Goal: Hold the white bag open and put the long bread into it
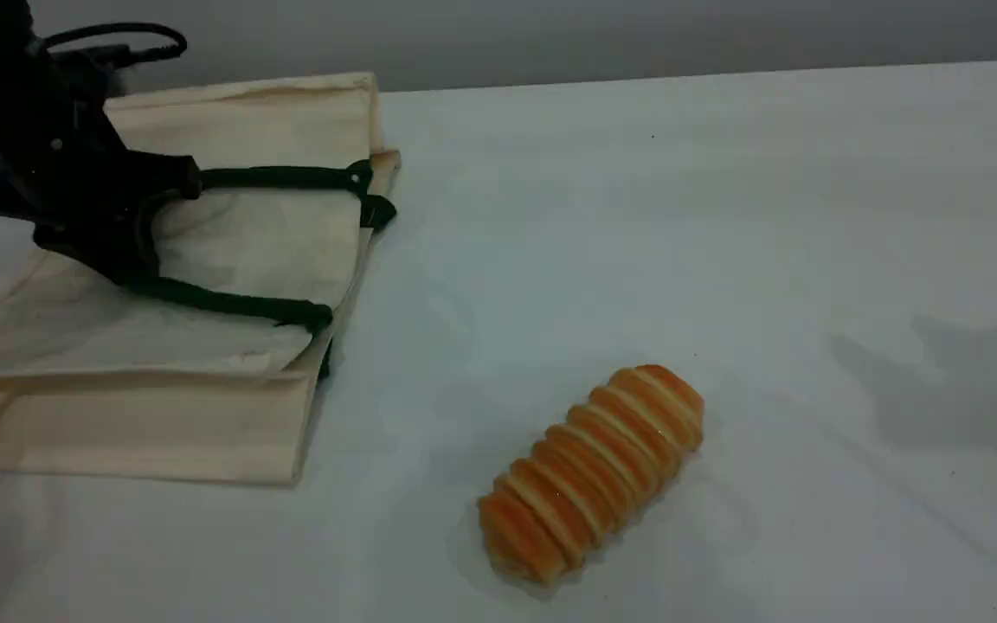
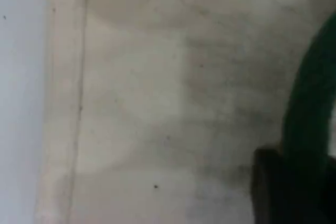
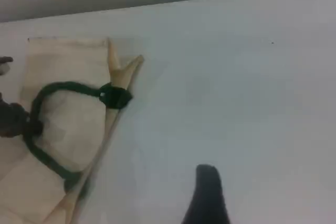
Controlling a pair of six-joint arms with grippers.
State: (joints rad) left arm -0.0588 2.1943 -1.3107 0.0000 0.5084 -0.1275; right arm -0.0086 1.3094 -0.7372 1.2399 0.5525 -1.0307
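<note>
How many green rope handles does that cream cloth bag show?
1: the dark green rope handle lies atop the flat cream canvas bag, pinched by the left gripper. Another may hide underneath.

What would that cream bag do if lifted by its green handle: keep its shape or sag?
Probably sag: the white bag lies flat, folded and creased, so its cloth looks limp and likely light. The green handle, pinched by the left gripper, curves like soft rope and should flex.
</note>
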